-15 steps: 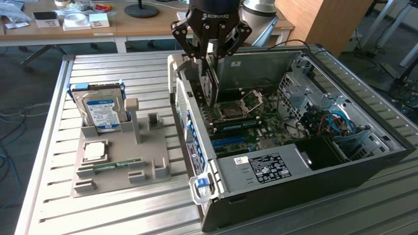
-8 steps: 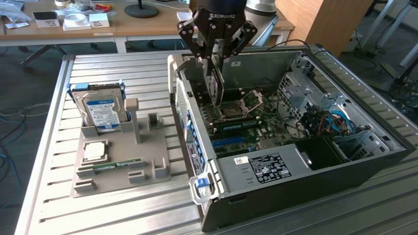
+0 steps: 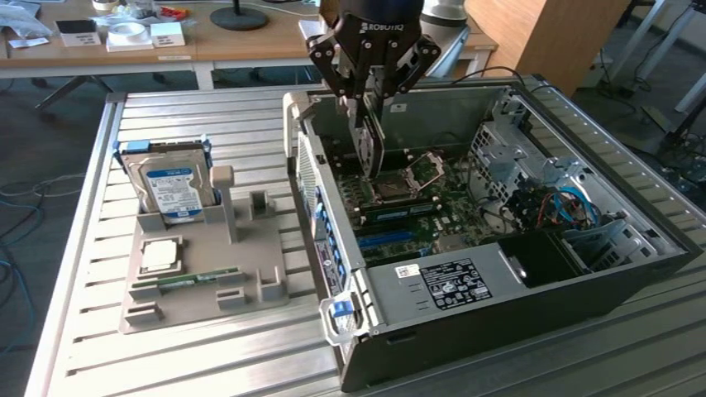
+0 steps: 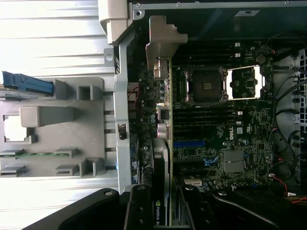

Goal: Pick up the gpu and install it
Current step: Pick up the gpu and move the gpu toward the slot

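Observation:
The gpu [image 3: 368,147] hangs on edge inside the open computer case [image 3: 651,219], above the motherboard [image 3: 441,203]. My gripper [image 3: 373,101] is shut on its upper edge, fingers on either side of the card. In the wrist view the gpu [image 4: 166,100] appears edge-on, with its metal end bracket [image 4: 162,38] toward the case's long far side wall. It runs back between my gripper's [image 4: 164,206] black fingers [image 4: 138,211]. The card lies over the strip of the motherboard [image 4: 230,124] beside the blue slot [image 4: 188,143]. Whether its lower edge touches a slot is hidden.
A grey parts holder [image 3: 248,248] stands on the slatted metal table [image 3: 198,356] at the exterior view's left of the case. It carries a hard drive [image 3: 171,186], a square chip [image 3: 160,255] and a green memory stick [image 3: 188,282]. The power supply [image 3: 452,283] and cables [image 3: 557,207] crowd the case.

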Robot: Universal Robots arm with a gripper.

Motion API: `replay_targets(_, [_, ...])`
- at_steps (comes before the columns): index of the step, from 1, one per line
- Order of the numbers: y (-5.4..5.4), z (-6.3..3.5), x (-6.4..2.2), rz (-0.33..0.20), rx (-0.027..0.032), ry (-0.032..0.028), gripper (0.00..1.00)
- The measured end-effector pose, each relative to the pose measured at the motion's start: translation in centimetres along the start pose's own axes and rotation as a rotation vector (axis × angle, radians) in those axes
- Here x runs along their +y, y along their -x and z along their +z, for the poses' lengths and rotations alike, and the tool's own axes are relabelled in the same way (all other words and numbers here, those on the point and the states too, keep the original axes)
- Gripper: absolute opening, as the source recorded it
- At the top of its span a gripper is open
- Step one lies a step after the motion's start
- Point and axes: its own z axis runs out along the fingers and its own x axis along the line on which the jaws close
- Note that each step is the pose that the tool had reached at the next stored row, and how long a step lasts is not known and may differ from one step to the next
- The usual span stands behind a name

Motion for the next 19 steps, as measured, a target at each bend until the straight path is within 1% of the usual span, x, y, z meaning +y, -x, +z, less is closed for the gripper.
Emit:
replay_targets(3, [0.0,0.00,0.00,0.000,0.0000,0.0000,0.27])
replay_targets(6, [0.3,0.01,0.02,0.000,0.0001,0.0000,0.27])
replay_targets(14, [1.5,0.04,0.10,0.000,0.0000,0.0000,0.27])
replay_targets(19, [2.6,0.07,0.17,0.000,0.0001,0.0000,0.27])
